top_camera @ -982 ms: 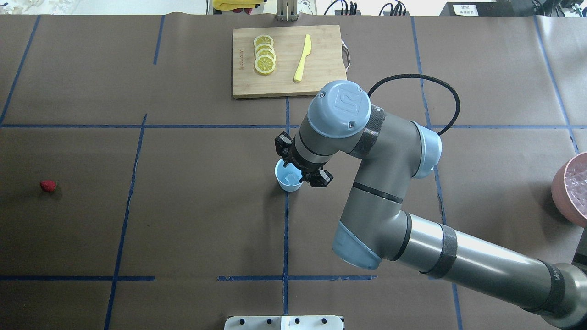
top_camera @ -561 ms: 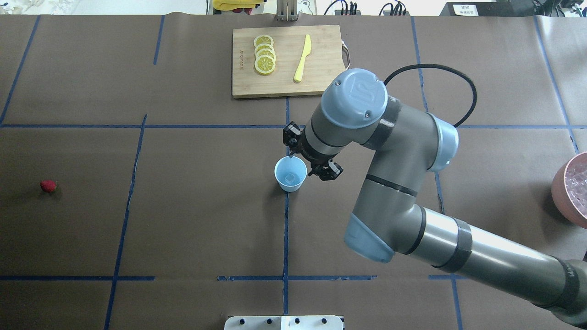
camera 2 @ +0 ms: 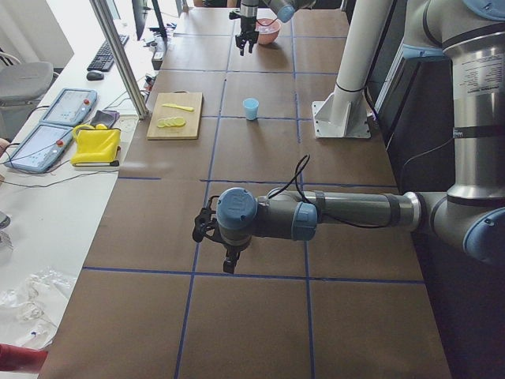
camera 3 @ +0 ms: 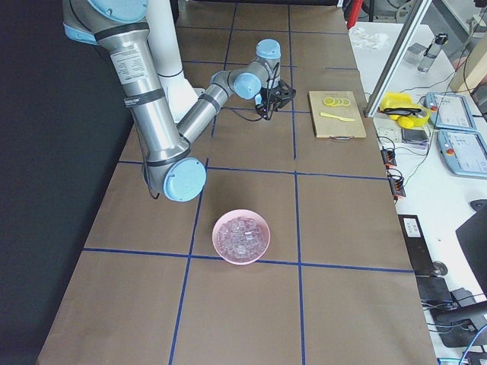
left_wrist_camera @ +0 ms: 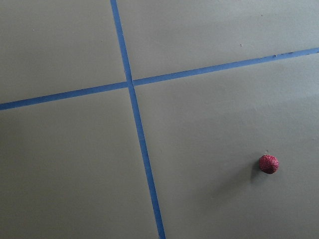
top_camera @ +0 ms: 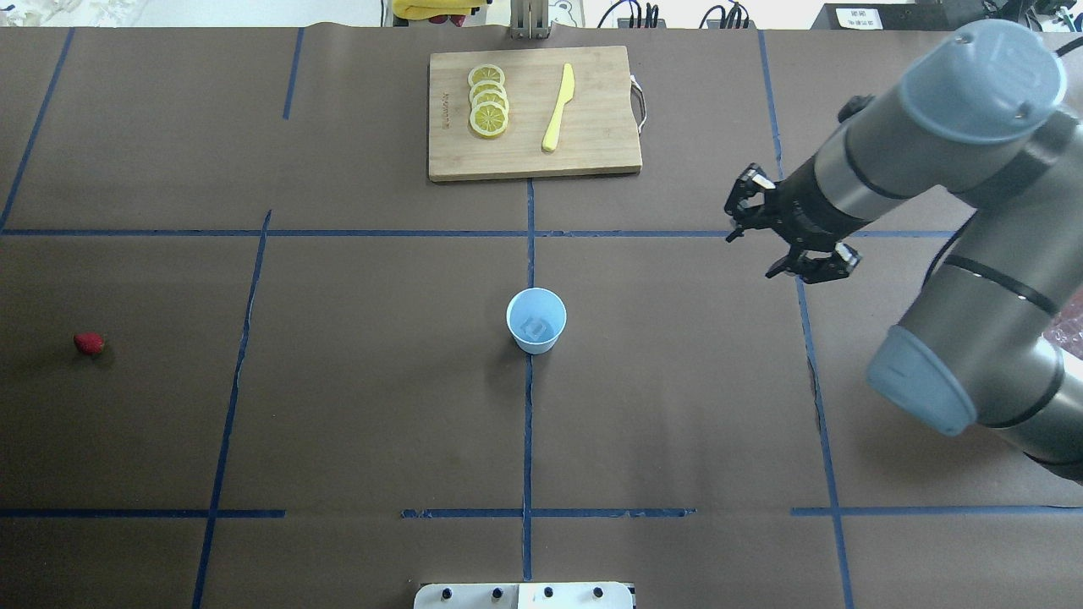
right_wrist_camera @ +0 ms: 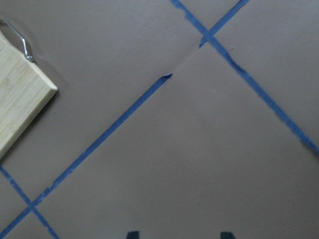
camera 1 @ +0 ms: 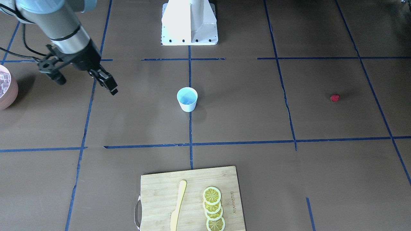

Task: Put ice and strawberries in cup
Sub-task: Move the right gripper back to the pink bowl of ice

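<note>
Found the right gripper point(camera 1: 86, 84) spread wide and empty, held above the brown paper-covered table point(top_camera: 355, 406) near a blue tape line, between the round pink bowl point(camera 3: 242, 261) and the small white tapered cup with a pale blue inside point(top_camera: 535, 344), well apart from both. Saw two dark fingertips point(right_wrist_camera: 227, 235), set apart, at the bottom edge of the right wrist view. Picked out the left gripper point(camera 2: 225, 254) in the side views alone, high over the table; could not tell whether apart or together. Found the cup upright at the table's middle on a tape line, with one clear ice cube point(top_camera: 535, 325) lying in it. Saw the small bright-red strawberry point(top_camera: 88, 342) alone on the paper, far toward the robot's left, well apart from the cup. Noted more ice piled in the bowl at the robot's right end. Spotted the bamboo cutting board point(top_camera: 592, 144) beyond the cup, carrying overlapped yellow lemon slices point(top_camera: 488, 101) and a yellow plastic knife point(top_camera: 558, 108).
</note>
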`<state>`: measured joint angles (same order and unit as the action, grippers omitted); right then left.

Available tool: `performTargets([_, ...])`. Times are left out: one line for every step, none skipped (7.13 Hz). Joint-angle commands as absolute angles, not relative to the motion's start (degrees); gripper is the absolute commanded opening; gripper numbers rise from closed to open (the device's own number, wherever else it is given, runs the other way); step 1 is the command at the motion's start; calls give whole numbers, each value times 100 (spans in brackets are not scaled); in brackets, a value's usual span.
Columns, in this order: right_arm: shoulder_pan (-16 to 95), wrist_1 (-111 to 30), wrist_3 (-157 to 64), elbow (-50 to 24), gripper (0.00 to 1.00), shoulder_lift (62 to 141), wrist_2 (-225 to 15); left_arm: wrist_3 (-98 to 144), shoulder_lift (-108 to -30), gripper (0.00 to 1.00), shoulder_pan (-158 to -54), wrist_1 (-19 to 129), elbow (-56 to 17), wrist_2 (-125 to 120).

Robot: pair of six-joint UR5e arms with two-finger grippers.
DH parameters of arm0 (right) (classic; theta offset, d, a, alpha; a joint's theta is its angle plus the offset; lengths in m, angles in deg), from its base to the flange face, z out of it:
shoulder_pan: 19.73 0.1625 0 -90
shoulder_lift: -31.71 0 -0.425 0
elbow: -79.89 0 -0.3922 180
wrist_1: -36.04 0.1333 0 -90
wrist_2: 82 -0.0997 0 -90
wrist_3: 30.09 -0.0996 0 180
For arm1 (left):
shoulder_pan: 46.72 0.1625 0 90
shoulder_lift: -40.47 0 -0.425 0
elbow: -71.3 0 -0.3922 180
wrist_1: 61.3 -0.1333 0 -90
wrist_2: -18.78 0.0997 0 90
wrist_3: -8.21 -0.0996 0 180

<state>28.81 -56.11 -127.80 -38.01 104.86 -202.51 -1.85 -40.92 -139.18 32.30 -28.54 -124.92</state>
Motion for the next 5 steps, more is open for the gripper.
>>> performTargets([3587,-5607,-11347,-4193,63,11945,-20355,-181,-4092,100,-13918,3239,-2863,-12492])
performTargets([3913,-5563,-10949,-4123,64,12525,-20347,-173,-4083,100,-13927,3230,-2942,-12492])
performTargets([4386,-5563,-10467,-3983,64,12792,-20538,-173,-4013,100,-13927,3230,-3003,-12492])
performTargets([4826,-5554,-9948,-3686,64,12908,-20810,-173,-4004,100,-13927,3230,-3013,-12492])
performTargets([5282,-5554,-9604,-3318,65,12952,-20882,-181,-4004,100,-13927,3230,-3021,-12492])
